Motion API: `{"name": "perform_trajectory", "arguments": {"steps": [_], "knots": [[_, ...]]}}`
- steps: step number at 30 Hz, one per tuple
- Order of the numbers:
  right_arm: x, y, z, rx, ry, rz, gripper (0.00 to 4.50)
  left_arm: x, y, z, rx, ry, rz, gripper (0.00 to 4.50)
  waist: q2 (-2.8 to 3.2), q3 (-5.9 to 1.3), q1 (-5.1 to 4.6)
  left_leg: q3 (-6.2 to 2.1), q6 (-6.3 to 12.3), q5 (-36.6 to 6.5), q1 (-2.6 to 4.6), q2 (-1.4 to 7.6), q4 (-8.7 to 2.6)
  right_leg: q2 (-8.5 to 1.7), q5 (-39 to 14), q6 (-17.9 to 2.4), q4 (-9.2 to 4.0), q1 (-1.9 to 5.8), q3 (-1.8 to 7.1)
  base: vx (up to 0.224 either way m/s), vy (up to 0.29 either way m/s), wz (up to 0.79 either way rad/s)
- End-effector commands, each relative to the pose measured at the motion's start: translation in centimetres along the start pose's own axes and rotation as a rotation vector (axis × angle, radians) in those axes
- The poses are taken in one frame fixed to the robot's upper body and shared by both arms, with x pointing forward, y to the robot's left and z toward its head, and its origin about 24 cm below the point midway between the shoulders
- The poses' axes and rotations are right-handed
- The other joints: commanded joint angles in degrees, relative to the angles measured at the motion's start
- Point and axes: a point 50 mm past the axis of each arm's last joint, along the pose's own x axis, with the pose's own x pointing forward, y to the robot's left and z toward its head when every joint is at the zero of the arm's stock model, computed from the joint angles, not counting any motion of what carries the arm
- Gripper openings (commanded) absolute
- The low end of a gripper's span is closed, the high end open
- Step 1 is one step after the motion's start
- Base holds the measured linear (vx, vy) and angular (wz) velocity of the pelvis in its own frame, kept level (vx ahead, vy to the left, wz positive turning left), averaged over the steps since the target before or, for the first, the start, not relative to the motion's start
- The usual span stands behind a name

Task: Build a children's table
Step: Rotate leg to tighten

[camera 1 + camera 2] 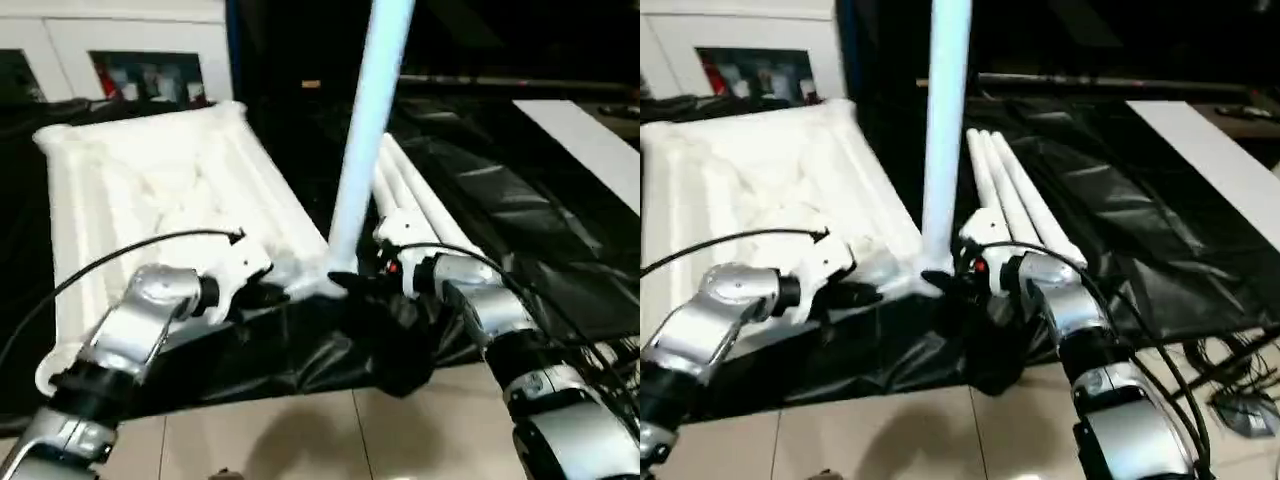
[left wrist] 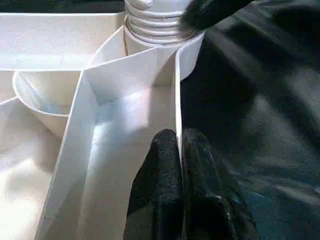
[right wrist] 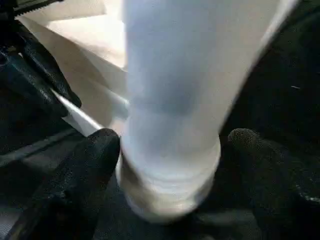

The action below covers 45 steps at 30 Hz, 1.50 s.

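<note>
The white table top (image 1: 150, 180) lies underside up on a black sheet, its ribs showing. One white leg (image 1: 365, 130) stands upright in the near right corner socket (image 2: 190, 50), with its ridged end (image 2: 155, 25) seated there. My right gripper (image 1: 350, 285) is shut on this leg's base, one finger (image 3: 85, 170) on each side. My left gripper (image 2: 178, 137) is shut on the top's thin rim wall (image 2: 177, 90), just beside that socket. Three more legs (image 1: 1010, 190) lie side by side on the sheet to the right of the top.
The black plastic sheet (image 1: 520, 230) covers a work table under the parts and ends at pale tiles (image 1: 330, 440) near me. A white cabinet (image 1: 110, 40) stands at the back left, a white board (image 1: 1220, 150) lies at the right, and cables (image 1: 1230, 390) are at the near right.
</note>
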Motion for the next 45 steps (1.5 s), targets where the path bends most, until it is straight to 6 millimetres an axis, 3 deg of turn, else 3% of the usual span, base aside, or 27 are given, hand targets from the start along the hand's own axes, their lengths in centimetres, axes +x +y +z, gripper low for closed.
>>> {"name": "perform_trajectory", "arguments": {"steps": [1,4,14,23,25,26,27,29,32,33,34,35,36,37,38,40,44,45], "knots": [[-0.3,0.0,0.0,-0.008,0.004,0.011,3.84,0.9,-1.2,0.1,-0.003,-0.009,-0.093,0.00,0.53,-3.14,-0.23,0.30,2.87,-6.05,0.59,1.30,-3.28,-3.70,2.00,-14.24,-3.42,2.71,2.44,0.000,0.000,0.00],[0.0,0.3,-0.2,-0.002,0.011,0.024,3.84,0.9,-1.4,0.0,-0.002,-0.007,-0.111,0.00,0.41,-3.18,-0.08,0.25,2.81,-5.35,0.41,1.20,-3.25,-3.78,2.35,-13.70,-3.34,2.90,2.42,0.000,0.000,0.00],[0.2,0.6,-0.6,0.002,0.022,0.041,2.94,0.7,-1.2,0.0,0.001,-0.003,-0.092,0.00,0.24,-3.26,-0.03,0.27,2.81,-4.64,0.38,1.13,-3.14,-3.78,2.56,-13.28,-3.26,2.96,2.41,0.000,0.000,0.00],[0.4,0.8,-1.6,0.078,0.001,-0.020,2.76,0.8,-1.1,0.0,0.007,0.007,-0.097,0.00,0.62,-3.35,-0.03,0.18,2.47,-4.84,0.45,1.14,-3.15,-3.75,3.37,-13.57,-3.19,3.00,2.36,0.000,0.000,0.00],[0.5,0.8,-1.8,0.098,-0.008,-0.042,2.76,0.8,-1.1,0.0,0.008,0.008,-0.098,0.00,1.06,-3.26,-0.18,0.11,1.60,-6.37,0.45,1.12,-3.31,-3.73,2.61,-13.57,-3.36,3.00,2.36,0.000,0.000,0.00],[0.6,0.9,-1.9,0.114,-0.016,-0.060,2.76,0.9,-1.1,0.1,0.012,0.009,-0.098,0.00,2.08,-3.26,-0.14,-0.13,0.87,-7.53,0.57,1.15,-3.42,-3.84,1.61,-13.66,-3.31,2.94,2.30,0.000,0.000,0.00],[0.6,0.9,-1.9,0.114,-0.016,-0.060,2.76,0.9,-1.1,0.1,0.012,0.009,-0.098,0.00,1.69,-3.14,-0.36,0.03,0.73,-8.57,0.65,1.17,-3.47,-3.69,0.82,-13.54,-3.69,2.80,2.29,0.000,0.000,0.00],[1.2,1.4,-2.3,0.150,-0.037,-0.107,2.75,1.1,-1.1,0.3,0.024,0.014,-0.112,0.00,3.72,-2.94,-0.27,-0.31,-0.74,-12.05,0.86,1.16,-3.65,-3.84,-1.09,-13.82,-3.80,2.68,2.29,0.000,0.000,0.00],[1.5,1.7,-2.5,0.162,-0.044,-0.131,2.75,1.2,-1.1,0.4,0.029,0.018,-0.114,0.00,2.91,-2.73,-0.62,-0.44,-1.32,-15.56,0.85,1.00,-3.94,-3.80,-6.64,-13.32,-4.36,3.03,2.30,0.000,0.000,0.00],[1.8,1.8,-2.6,0.176,-0.048,-0.165,2.75,1.3,-1.0,0.4,0.030,0.021,-0.112,0.00,4.61,-2.80,-0.43,-0.57,-1.52,-15.36,1.02,1.00,-3.82,-4.01,-7.27,-13.30,-4.29,2.72,2.46,0.000,0.000,0.00],[1.9,1.8,-2.6,0.179,-0.049,-0.175,2.75,1.4,-1.0,0.4,0.030,0.022,-0.110,0.00,3.97,-2.64,-0.75,-0.50,-1.44,-15.24,0.87,1.08,-3.94,-3.80,-6.71,-13.45,-4.52,2.72,2.41,0.000,0.000,0.00],[2.3,1.8,-2.7,0.199,-0.055,-0.235,2.75,1.6,-0.9,0.4,0.028,0.025,-0.100,0.00,5.27,-2.78,-0.71,-0.60,-1.73,-15.76,0.89,0.97,-3.84,-3.88,-6.90,-13.59,-4.32,2.59,2.42,0.000,0.000,0.00],[2.3,1.8,-2.7,0.199,-0.055,-0.235,2.75,1.6,-0.9,0.4,0.028,0.025,-0.100,0.00,4.28,-2.64,-0.95,-0.51,-1.80,-16.44,0.99,0.92,-3.93,-3.71,-8.18,-13.17,-4.77,2.74,2.33,0.000,0.000,0.00],[3.7,2.0,-3.1,0.274,-0.037,-0.395,2.75,2.7,-0.5,0.5,-0.005,0.037,-0.023,0.00,4.89,-2.81,-1.18,-0.55,-1.81,-16.19,0.69,0.84,-3.88,-3.81,-8.10,-13.23,-4.61,2.74,2.41,0.000,0.000,0.00],[3.7,2.0,-3.1,0.274,-0.037,-0.395,2.75,2.7,-0.5,0.5,-0.005,0.037,-0.023,0.00,5.39,-2.67,-1.21,-0.66,-2.29,-16.44,0.76,0.85,-3.91,-3.82,-8.88,-13.27,-4.59,2.57,2.36,0.000,0.000,0.00],[4.8,2.1,-3.3,0.307,0.003,-0.510,2.75,4.0,-0.3,0.7,-0.040,0.045,0.055,0.00,4.94,-2.64,-1.32,-0.72,-2.65,-17.16,0.91,0.65,-3.94,-3.96,-14.39,-12.19,-5.16,2.66,2.31,0.000,0.000,0.00],[5.4,2.2,-3.1,0.320,0.022,-0.561,2.74,4.9,-0.3,1.1,-0.076,0.047,0.118,0.00,5.17,-2.65,-1.43,-0.70,-2.11,-16.78,0.74,0.75,-3.93,-3.98,-15.49,-11.17,-5.38,2.42,2.38,0.000,0.000,0.00],[6.1,2.5,-2.5,0.306,0.022,-0.555,2.74,5.8,-0.4,1.9,-0.108,0.014,0.160,0.00,4.21,-2.68,-1.46,-0.59,-1.64,-15.91,0.56,0.80,-3.94,-3.85,-14.49,-10.92,-5.22,2.47,2.37,0.000,0.000,0.00]]}}
